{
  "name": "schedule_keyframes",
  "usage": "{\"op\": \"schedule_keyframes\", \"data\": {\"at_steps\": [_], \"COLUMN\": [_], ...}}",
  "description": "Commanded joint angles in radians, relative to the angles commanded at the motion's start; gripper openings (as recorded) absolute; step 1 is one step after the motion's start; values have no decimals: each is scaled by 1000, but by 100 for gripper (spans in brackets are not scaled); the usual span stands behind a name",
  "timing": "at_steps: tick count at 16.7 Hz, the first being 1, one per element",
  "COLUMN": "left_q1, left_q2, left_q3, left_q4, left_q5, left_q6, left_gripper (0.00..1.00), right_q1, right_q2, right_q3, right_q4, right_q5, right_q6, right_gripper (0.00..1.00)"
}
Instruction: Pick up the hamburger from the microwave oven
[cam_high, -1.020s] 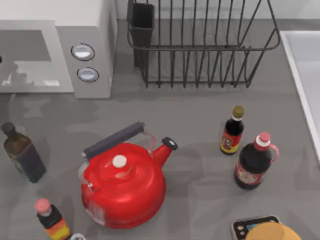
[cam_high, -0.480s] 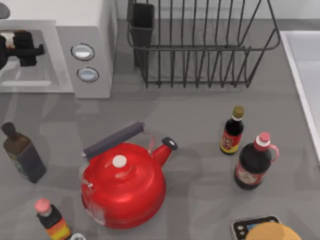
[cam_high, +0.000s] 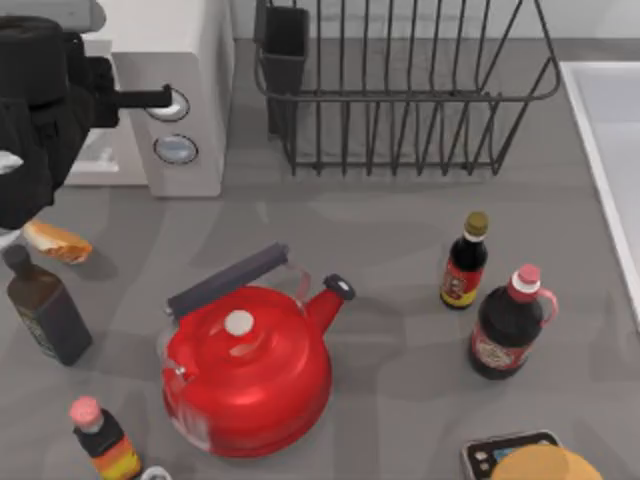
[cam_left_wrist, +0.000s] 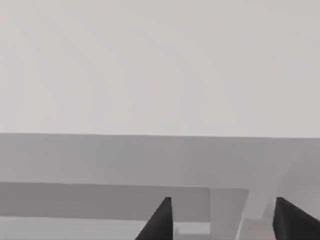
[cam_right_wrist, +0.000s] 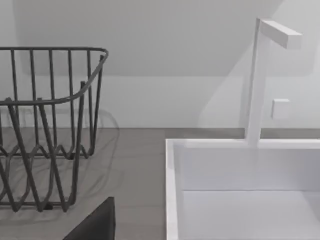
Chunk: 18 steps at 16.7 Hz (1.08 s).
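Top view: the black left claw (cam_high: 45, 215) hangs by the surface's left edge, in front of the boxy white and light-grey microwave oven (cam_high: 190, 60), apart from the small cream-tan, orange-patched hamburger (cam_high: 57, 240) on the counter, so it looks already out, but still has to be grasped. Left wrist view: two dark fingertips (cam_left_wrist: 161, 222) stand apart; there is nothing between them. Right wrist view: the right arm sits parked by the black wire rack (cam_right_wrist: 45, 125) and white sink (cam_right_wrist: 240, 190); I cannot tell its claw's state.
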Motion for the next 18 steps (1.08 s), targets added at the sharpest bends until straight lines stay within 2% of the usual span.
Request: {"op": "schedule_keyframes", "data": {"at_steps": [2,3,6,13,18], "left_q1": [0,36,19,-89,-42], "left_q2": [0,4,22,245,428], "left_q3": [0,-16,-11,-81,-156], "left_q4": [0,-1,36,369,579], "left_q5": [0,-34,-32,-35,-8], "left_q6": [0,22,13,-6,2], "left_gripper": [0,0,0,0,0], "right_q1": [0,0,0,0,0], "right_q2": [0,0,0,0,0], "right_q3": [0,0,0,0,0], "right_q4": [0,0,0,0,0], "right_q5": [0,0,0,0,0], "right_q6": [0,0,0,0,0], "right_gripper": [100,100,100,100,100]}}
